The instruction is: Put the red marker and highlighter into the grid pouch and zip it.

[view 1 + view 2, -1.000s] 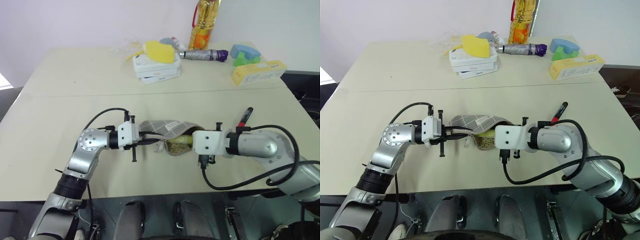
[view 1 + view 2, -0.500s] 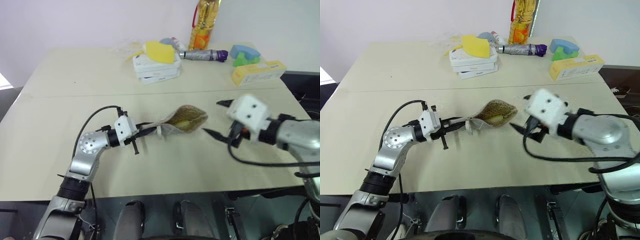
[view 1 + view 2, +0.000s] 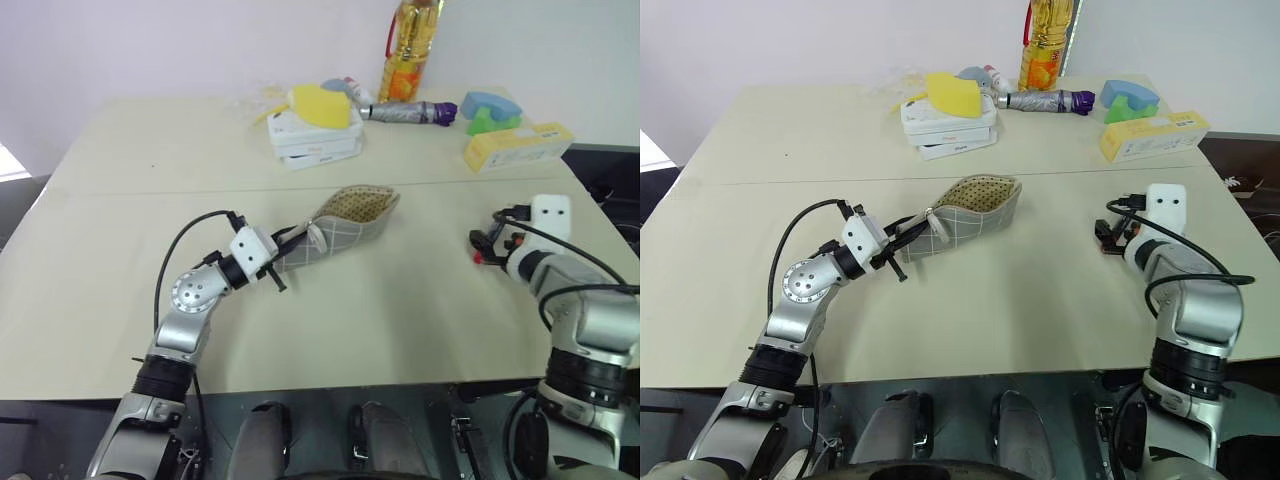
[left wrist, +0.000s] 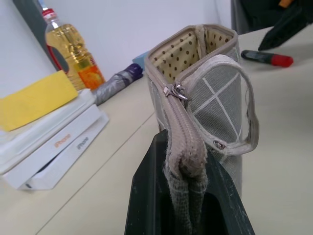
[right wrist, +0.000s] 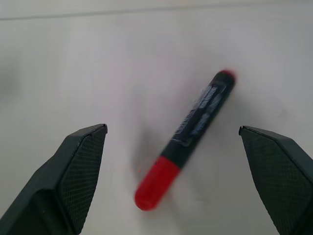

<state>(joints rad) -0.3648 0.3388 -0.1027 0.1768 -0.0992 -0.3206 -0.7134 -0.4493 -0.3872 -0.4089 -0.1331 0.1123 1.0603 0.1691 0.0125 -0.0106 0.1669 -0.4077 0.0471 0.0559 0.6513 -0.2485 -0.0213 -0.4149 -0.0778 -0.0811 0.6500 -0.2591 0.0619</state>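
Observation:
My left gripper is shut on the zipper end of the grid pouch. It holds the pouch lifted off the table, the open mouth and its tan dotted lining facing away from me. The red marker, black with a red cap, lies flat on the table at the right; it also shows past the pouch in the left wrist view. My right gripper hovers just above the marker, open, one finger on each side of it. The highlighter is hidden.
At the table's far edge stand a stack of white boxes with a yellow lump on top, an oil bottle, a folded umbrella, a blue and green object and a long yellow box.
My right gripper pulled away from the pouch mouth, swung right, rolled over and opened above the red marker. The left gripper swung the pouch so that its mouth points farther away.

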